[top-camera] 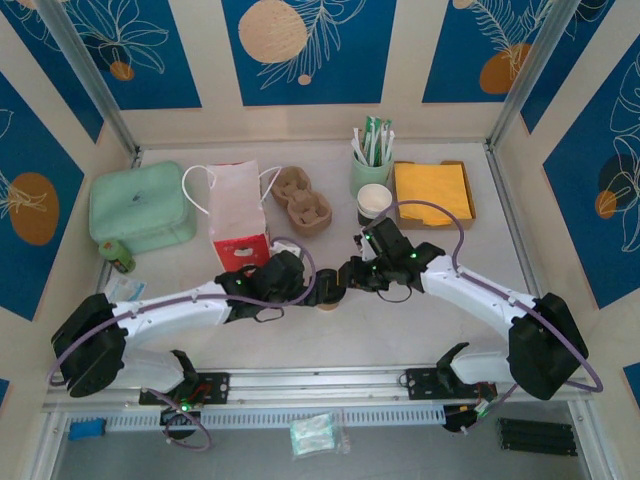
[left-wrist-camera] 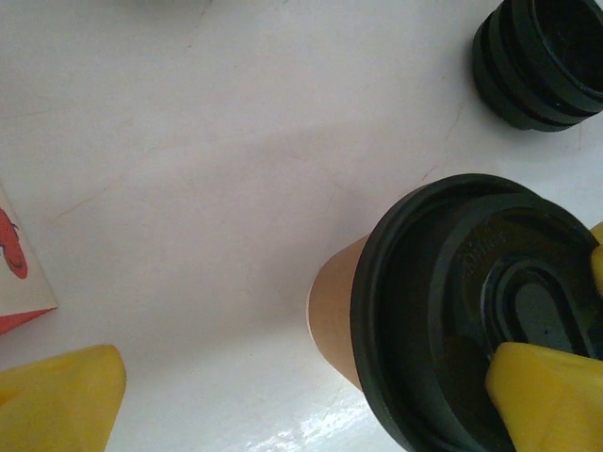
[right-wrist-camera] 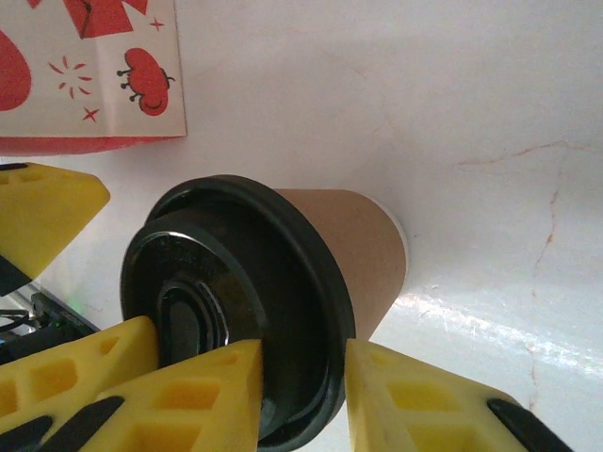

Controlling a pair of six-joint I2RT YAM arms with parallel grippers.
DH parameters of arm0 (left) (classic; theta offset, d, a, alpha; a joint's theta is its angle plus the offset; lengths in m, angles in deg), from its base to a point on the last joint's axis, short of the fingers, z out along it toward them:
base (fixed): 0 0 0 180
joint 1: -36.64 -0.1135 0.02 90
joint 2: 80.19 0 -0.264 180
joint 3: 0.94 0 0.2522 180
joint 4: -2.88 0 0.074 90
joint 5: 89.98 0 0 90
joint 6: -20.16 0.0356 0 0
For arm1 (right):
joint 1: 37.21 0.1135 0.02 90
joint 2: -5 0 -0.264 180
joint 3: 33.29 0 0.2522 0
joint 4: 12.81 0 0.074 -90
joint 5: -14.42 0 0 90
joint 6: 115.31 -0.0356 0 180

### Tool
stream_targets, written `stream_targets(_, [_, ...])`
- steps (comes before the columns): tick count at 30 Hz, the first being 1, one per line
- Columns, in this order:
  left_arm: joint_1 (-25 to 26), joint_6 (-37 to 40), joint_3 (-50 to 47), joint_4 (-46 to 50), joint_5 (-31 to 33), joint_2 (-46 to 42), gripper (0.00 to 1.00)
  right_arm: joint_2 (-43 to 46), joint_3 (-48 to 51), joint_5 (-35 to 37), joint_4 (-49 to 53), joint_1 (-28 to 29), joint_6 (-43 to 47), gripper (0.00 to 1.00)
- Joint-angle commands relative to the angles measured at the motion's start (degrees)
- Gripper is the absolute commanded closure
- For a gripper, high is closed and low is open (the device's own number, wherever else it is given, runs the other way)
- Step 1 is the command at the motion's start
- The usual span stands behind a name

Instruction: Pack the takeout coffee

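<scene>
From up top, the takeout coffee stands on the table near the red-and-white bag, with the left gripper and right gripper meeting over it. Left wrist cam: the left one's spread wide open, with the cup off toward its right side. Right wrist cam: the right one's pinching the black lid at the rim, one finger on top, the other outside.

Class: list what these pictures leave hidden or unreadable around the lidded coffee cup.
The takeout coffee: top view, largely covered by the left gripper and right gripper.
The red-and-white bag: right wrist view, cut off by the top edge.
The black lids: left wrist view, cut by the right edge; count unclear.
The coffee lid's embossed lettering: left wrist view, blurred.
</scene>
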Motion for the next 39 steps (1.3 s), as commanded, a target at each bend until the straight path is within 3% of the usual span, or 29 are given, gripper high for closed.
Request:
stream_targets(1, [-0.3,0.7,-2.6,6.8,-0.8,2.6,0.01,-1.3,0.8,1.5,3.2,0.6,0.0,0.71])
stream_targets(17, [-0.5,3.6,6.5,13.6,1.0,0.1,0.01,1.0,-6.2,-1.3,6.4,-1.5,2.3,0.60])
stream_targets(29, [-1.9,6.7,12.5,15.5,-0.3,1.7,0.01,6.9,1.0,-1.8,5.4,-1.9,-1.4,0.59])
stream_targets(34, [-3.7,8.3,14.4,15.7,-1.1,3.8,0.01,7.5,4.3,-2.2,2.8,-0.7,-4.0,0.50])
stream_targets(39, [-5.3,9.7,16.2,15.9,-2.2,5.9,0.01,6.4,5.2,-2.2,0.6,0.2,-5.1,0.50])
